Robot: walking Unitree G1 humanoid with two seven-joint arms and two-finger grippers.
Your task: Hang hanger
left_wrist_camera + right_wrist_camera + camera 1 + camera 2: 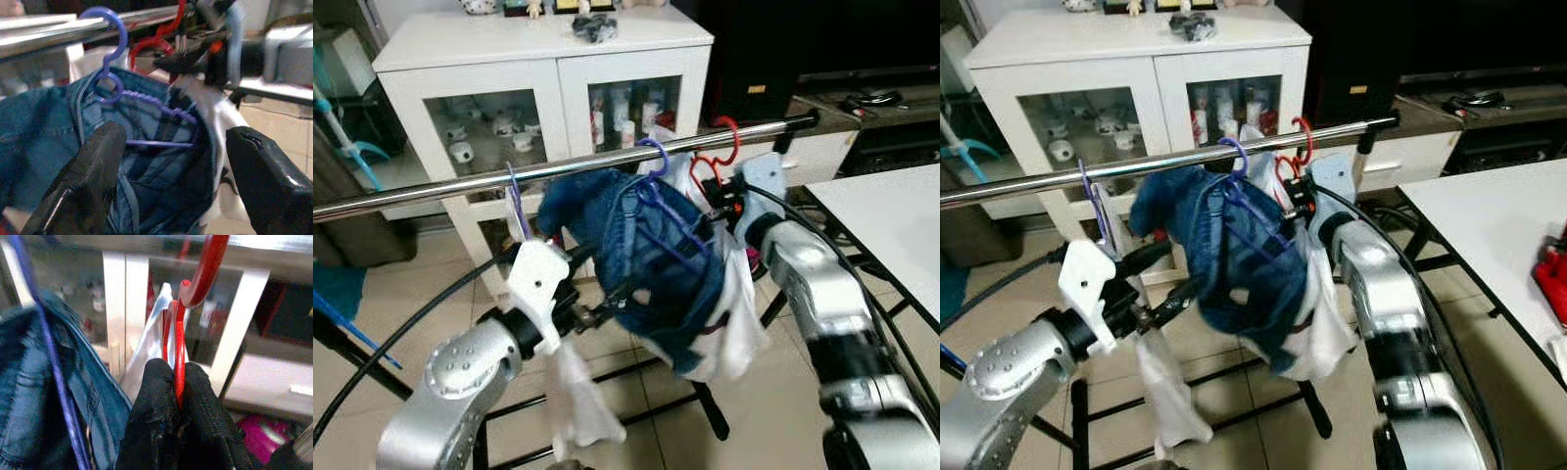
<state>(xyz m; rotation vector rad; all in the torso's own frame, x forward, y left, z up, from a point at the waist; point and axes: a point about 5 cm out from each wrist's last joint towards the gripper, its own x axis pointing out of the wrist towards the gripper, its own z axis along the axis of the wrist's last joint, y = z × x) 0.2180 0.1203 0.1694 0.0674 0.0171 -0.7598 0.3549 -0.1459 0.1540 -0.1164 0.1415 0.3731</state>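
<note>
A chrome rail runs across in front of me. A purple hanger hooks over it and carries a blue denim garment. To its right, a red hanger holds a white garment, and its hook curves over the rail. My right gripper is shut on the red hanger's neck just below the hook. My left gripper is open, its fingers spread in front of the denim without holding it.
Another pale purple hanger with a white cloth hangs at the left of the rail. A white glass-door cabinet stands behind. A white table is at the right, with black rack legs below.
</note>
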